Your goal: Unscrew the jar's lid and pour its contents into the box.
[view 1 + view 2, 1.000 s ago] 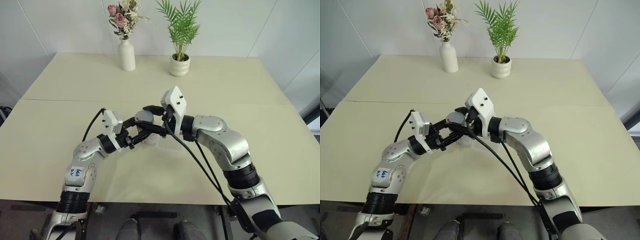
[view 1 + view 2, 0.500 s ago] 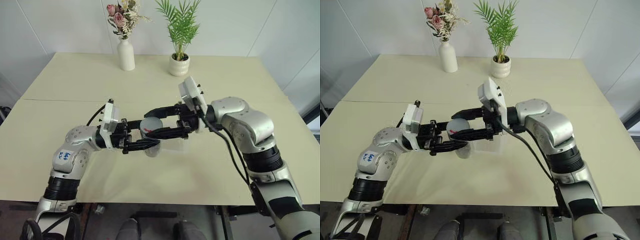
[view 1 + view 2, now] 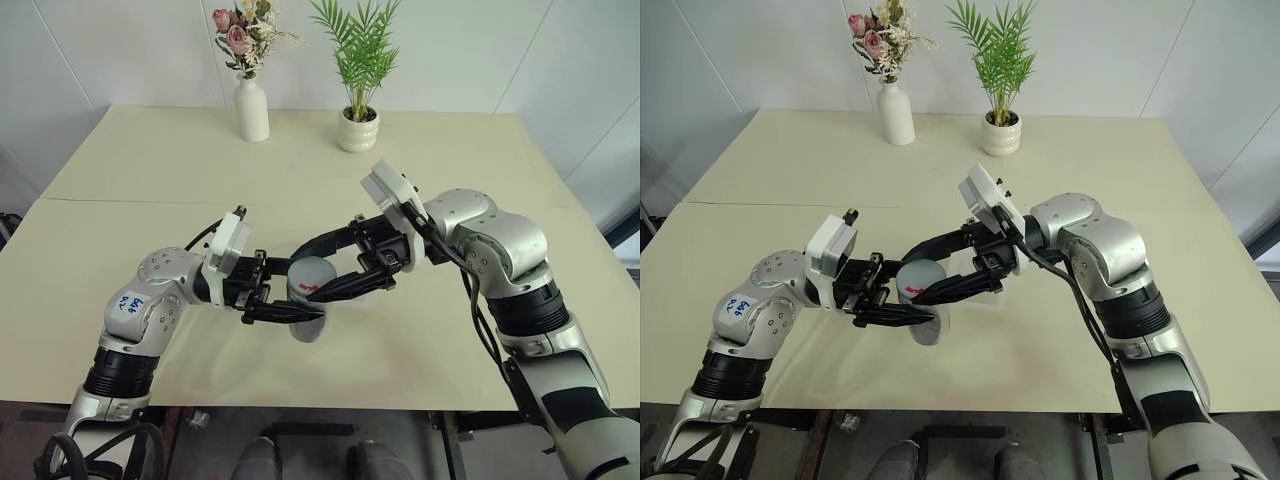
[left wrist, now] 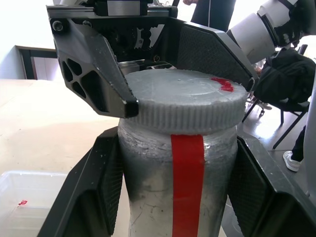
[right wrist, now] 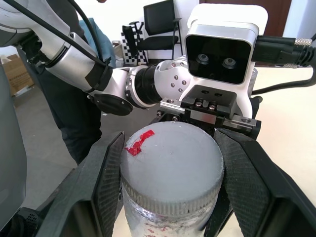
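The pale worktop stretches wide, and at its far edge stand a white vase of pink flowers and, just beside it, a small white pot with a green palm. Both arms reach in from either side and meet above the middle of the worktop. The left end effector points toward the right arm and grips the jar by its body, one black finger on each side of the glass. The jar is held upright, off the worktop, and a red strip runs down its side. The right end effector comes from the opposite side and is clamped on the lid, its fingers pressed against the ribbed rim. The grey lid sits on the jar's mouth and carries a small red mark on top. In the left wrist view a corner of the clear box lies on the worktop below the jar, with one tiny red speck in it; I cannot make out the contents through the frosted glass
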